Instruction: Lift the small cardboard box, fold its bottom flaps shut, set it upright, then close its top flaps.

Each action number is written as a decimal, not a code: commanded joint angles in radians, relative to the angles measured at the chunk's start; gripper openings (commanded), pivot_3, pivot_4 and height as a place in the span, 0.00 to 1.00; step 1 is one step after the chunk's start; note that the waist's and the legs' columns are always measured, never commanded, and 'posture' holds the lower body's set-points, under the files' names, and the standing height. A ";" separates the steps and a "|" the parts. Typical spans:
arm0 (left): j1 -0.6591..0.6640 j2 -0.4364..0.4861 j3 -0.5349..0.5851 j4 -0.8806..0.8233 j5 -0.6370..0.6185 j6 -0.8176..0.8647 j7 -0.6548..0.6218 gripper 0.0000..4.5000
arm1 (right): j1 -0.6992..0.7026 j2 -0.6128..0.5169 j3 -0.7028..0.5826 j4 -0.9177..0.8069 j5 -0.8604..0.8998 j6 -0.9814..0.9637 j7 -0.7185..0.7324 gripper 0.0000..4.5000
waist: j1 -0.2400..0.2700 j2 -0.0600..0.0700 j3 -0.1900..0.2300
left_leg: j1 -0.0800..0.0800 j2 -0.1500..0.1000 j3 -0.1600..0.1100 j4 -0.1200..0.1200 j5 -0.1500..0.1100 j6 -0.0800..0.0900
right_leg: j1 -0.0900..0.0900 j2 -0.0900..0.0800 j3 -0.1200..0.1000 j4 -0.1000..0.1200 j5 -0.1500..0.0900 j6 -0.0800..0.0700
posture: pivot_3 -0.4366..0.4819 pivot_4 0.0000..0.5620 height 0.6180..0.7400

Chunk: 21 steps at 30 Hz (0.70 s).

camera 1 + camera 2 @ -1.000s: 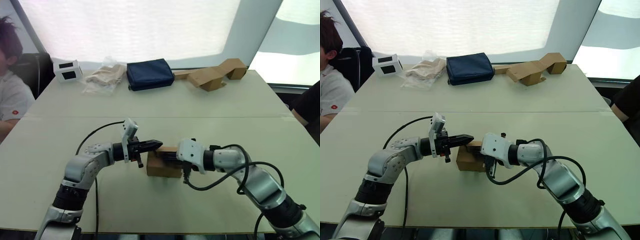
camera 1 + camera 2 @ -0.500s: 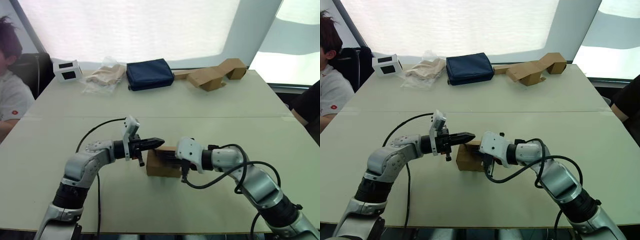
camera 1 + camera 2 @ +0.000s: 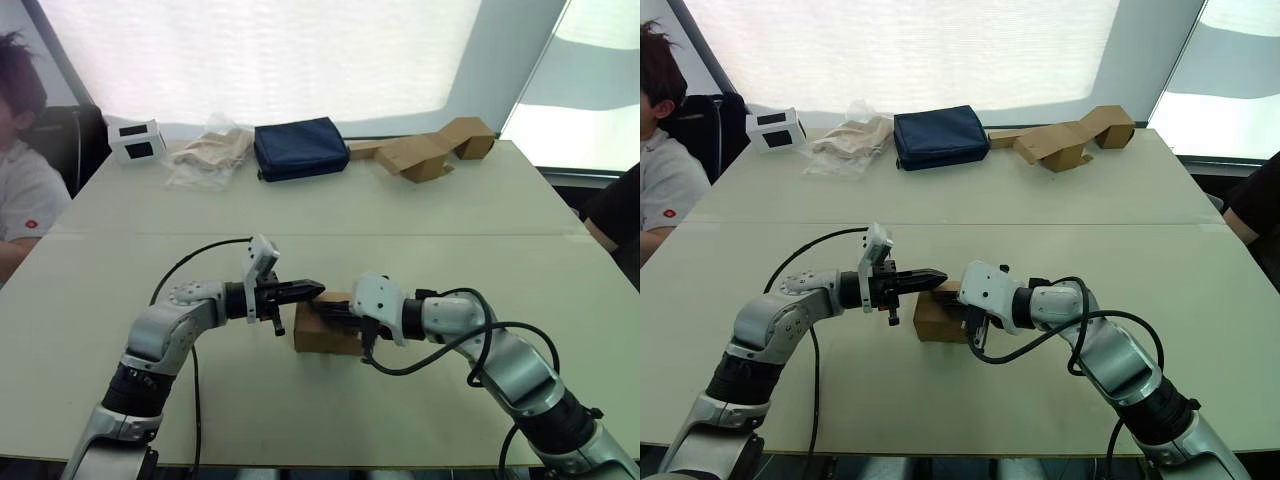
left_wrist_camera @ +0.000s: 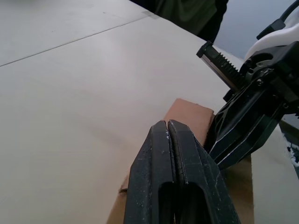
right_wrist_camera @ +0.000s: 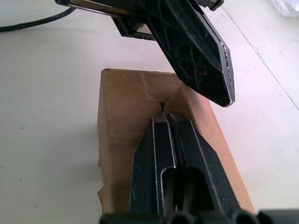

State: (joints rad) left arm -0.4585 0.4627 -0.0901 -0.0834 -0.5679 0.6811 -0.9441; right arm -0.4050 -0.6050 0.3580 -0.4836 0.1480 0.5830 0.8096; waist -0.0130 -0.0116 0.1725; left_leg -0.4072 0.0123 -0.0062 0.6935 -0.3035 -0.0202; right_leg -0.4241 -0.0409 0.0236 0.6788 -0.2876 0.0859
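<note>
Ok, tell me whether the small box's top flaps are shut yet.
Nearly shut. On the small cardboard box the top flaps lie folded over, one still raised at the seam, under both closed tools.

— Where does the small cardboard box point(image 3: 326, 330) sit?
— On the table point(image 3: 420, 220), near its front edge, between the two claws. The left claw point(image 3: 318, 289) reaches in from the left over its top; the right claw point(image 3: 322, 309) comes from the right, resting on the top.
— And along the far edge?
— From left to right: a white box point(image 3: 136, 141), a plastic bag point(image 3: 207, 152), a pouch point(image 3: 298, 148), then bent cardboard pieces point(image 3: 432, 150). A person point(image 3: 22, 190) sits left of the table.
</note>
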 commanded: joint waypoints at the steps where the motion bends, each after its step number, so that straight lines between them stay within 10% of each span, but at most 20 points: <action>1: -0.009 0.004 0.006 -0.007 0.007 -0.025 -0.012 0.00 | -0.007 0.009 0.000 -0.014 -0.009 -0.007 -0.007 0.00 | 0.000 0.000 0.000 | 0.000 0.000 0.000 0.000 0.000 0.000 | 0.000 0.000 0.000 0.000 0.000 0.000 | 0.48 0.27 1.00; 9: -0.015 0.015 -0.022 -0.008 0.042 -0.059 -0.040 0.00 | -0.009 0.019 -0.014 -0.031 0.017 0.020 0.002 0.00 | 0.000 0.000 0.000 | 0.000 0.000 0.000 0.000 0.000 0.000 | 0.000 0.000 0.000 0.000 0.000 0.000 | 0.48 0.27 1.00; 21: 0.002 0.059 -0.019 -0.057 0.080 -0.125 -0.055 0.00 | 0.004 0.069 -0.363 -0.159 0.387 0.333 -0.069 0.00 | 0.001 0.000 0.000 | 0.000 0.000 0.000 0.000 0.000 0.000 | 0.001 0.000 0.000 0.000 0.000 0.000 | 0.48 0.27 1.00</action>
State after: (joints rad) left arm -0.4559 0.5247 -0.1665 -0.0943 -0.4385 0.5188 -1.0211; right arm -0.3859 -0.5370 0.0609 -0.6012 0.4768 0.8813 0.7597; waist -0.0124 -0.0115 0.1724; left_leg -0.4069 0.0127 -0.0063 0.6934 -0.3035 -0.0201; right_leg -0.4235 -0.0414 0.0237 0.6788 -0.2876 0.0859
